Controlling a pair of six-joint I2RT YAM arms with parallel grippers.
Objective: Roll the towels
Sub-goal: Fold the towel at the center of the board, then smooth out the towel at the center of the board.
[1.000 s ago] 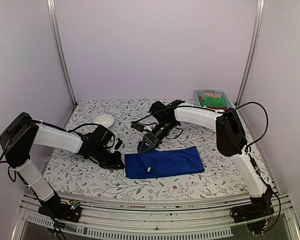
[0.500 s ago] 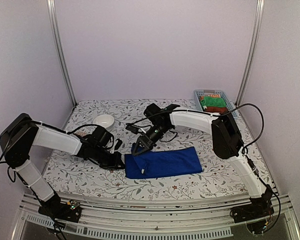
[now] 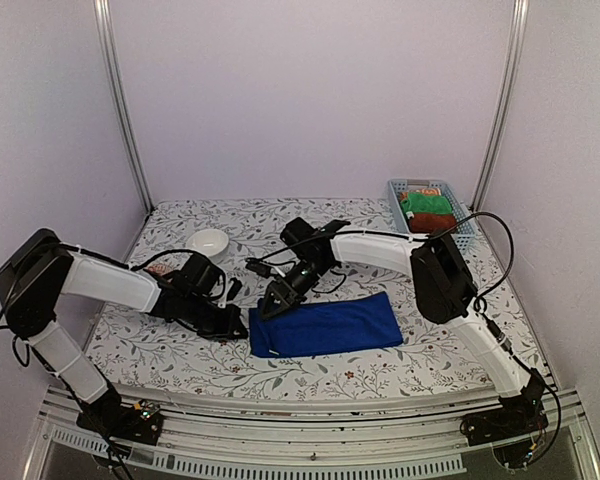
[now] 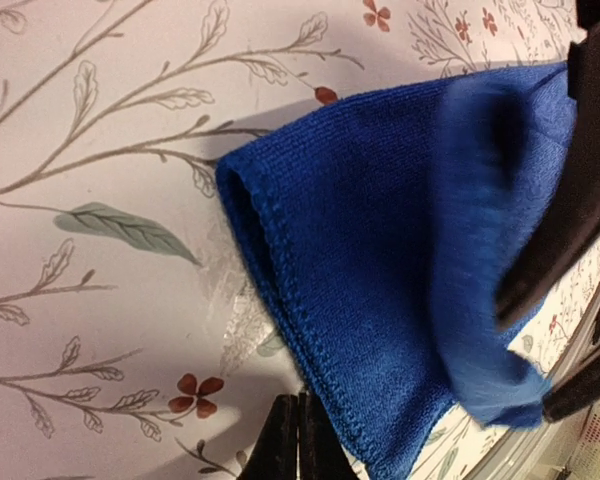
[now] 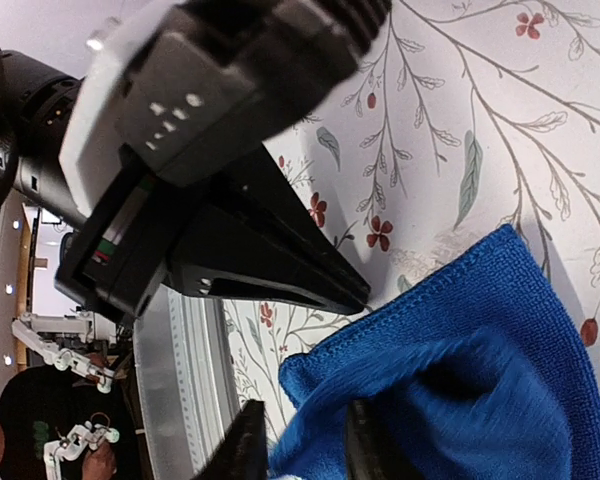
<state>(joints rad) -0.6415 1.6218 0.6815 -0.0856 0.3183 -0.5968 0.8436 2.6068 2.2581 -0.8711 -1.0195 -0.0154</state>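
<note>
The royal blue towel (image 3: 330, 325) lies flat across the near middle of the table, long side left to right. My right gripper (image 3: 271, 304) is at its left end, opening at a raised fold of the towel (image 5: 450, 390); one finger (image 4: 570, 220) shows with blue cloth draped round it. My left gripper (image 3: 242, 325) is shut and empty, its tips (image 4: 300, 440) on the table just beside the towel's hemmed left edge (image 4: 280, 290); it also shows in the right wrist view (image 5: 270, 260). The brick-red towel (image 3: 436, 221) lies in the basket at the back right.
A light blue basket (image 3: 456, 212) at the back right also holds a green cloth (image 3: 425, 204) and an orange patterned one (image 3: 420, 190). A white bowl (image 3: 210, 241) stands at the back left. The table's metal front rail (image 5: 175, 390) is close to the towel's end.
My right gripper has moved left and nearer along the towel's left end, drawing a fold with it. The white tag on the towel is still visible. The left gripper has barely moved.
</note>
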